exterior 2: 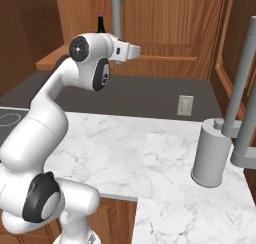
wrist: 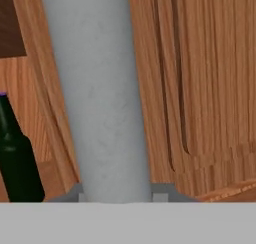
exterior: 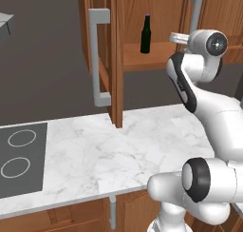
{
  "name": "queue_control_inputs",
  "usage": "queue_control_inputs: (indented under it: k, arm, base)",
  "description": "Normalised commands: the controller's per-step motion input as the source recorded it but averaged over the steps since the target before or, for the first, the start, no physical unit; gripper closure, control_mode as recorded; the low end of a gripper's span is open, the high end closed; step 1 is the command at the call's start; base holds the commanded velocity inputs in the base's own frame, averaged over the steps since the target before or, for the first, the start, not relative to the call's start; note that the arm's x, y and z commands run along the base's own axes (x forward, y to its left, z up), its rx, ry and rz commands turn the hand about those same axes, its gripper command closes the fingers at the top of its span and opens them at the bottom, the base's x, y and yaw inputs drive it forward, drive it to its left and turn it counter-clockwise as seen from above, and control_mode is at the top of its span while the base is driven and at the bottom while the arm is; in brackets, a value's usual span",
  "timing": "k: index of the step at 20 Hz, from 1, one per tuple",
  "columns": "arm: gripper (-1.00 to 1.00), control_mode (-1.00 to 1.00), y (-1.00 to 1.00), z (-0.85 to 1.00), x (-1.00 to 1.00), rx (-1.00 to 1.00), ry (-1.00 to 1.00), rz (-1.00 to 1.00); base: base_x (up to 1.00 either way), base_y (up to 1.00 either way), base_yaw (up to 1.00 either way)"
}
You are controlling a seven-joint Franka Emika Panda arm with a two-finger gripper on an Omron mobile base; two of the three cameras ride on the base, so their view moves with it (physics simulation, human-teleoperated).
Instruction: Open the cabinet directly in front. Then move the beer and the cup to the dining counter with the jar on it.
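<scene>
Worktop: white marble, nearest me; a cooktop sits at its left end; a plain grey canister stands on its right part, beside a grey bar.
Arm: rises from the near edge and reaches up and away toward the wall cabinet.
Gripper: up at the grey bar handle of the right-hand door; from the hand's own view the bar stands between the two fingertips and very close; I judge the jaws clenched on that handle, though the contact itself is hard to make out.
Cabinet: the left door already stands swung out toward the room, edge-on; the right door looks not yet fully open.
Beer: upright on the far shelf inside, left of the gripped handle, untouched.
Progress: opening is partly done by my reckoning; finishing the right door, then carrying the beer and the cup to the dining counter, is all left.
</scene>
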Motion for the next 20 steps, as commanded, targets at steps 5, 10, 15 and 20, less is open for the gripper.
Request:
queue_control_inputs:
  k: [5,10,15,20]
  arm:
    - [1.00,-1.00,-0.21,0.10,0.27,0.00,-0.01,-0.15]
    - [1.00,-1.00,-0.24,0.32,0.12,0.00,0.00,-0.17]
    - [1.00,-1.00,-0.34,0.52,0.00,0.00,0.00,-0.17]
    - [1.00,-1.00,-0.43,0.64,0.00,0.06,0.00,-0.10]
  base:
    - [0.00,0.00,0.00]
    - [0.00,0.00,0.00]
    - [0.00,0.00,0.00]
    - [0.00,0.00,0.00]
